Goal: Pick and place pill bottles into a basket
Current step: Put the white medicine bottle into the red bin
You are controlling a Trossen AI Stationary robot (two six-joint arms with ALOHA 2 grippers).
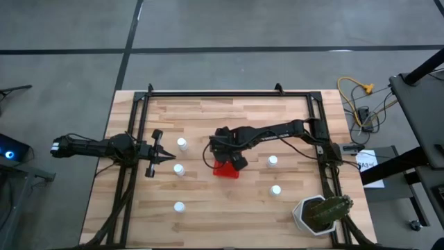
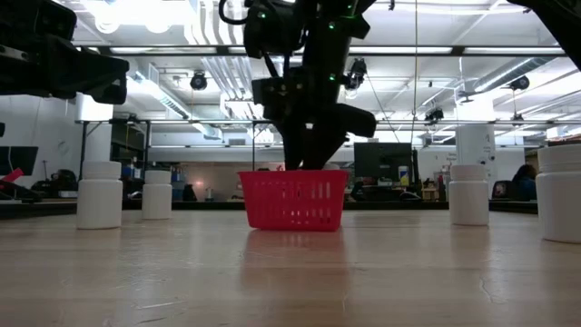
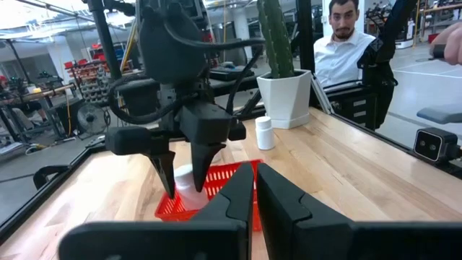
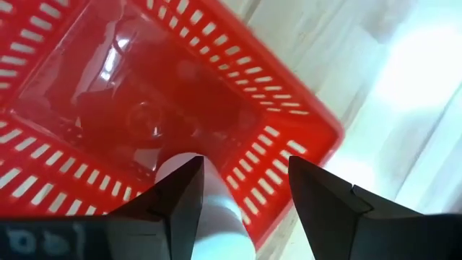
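Note:
The red basket [image 1: 225, 169] stands on the table near its middle; it also shows in the low view [image 2: 292, 200]. My right gripper [image 1: 233, 161] hangs over it, fingers open and pointing down. A white pill bottle [image 4: 202, 209] stands between the fingers, over the basket's rim, close beside one finger; it also shows in the left wrist view [image 3: 189, 185]. Several other bottles stand on the table: two [image 1: 182, 144] [image 1: 179, 169] by my left gripper, one nearer [image 1: 180, 206], and two to the right [image 1: 272, 161] [image 1: 276, 189]. My left gripper [image 1: 166, 158] is shut and empty at the left. My right gripper stands open around the bottle's body [image 4: 189, 180], which sits close against one finger [image 4: 180, 195], well apart from the other [image 4: 317, 198]. The fingers come from above, pointing down into the basket. I cannot tell whether that finger touches the bottle.
A white pot with a green plant [image 1: 316, 214] stands at the near right corner. A black frame [image 1: 229, 93] runs round the table. A person [image 3: 346, 43] sits beyond the table's right side. There is free wood between the basket and the near edge.

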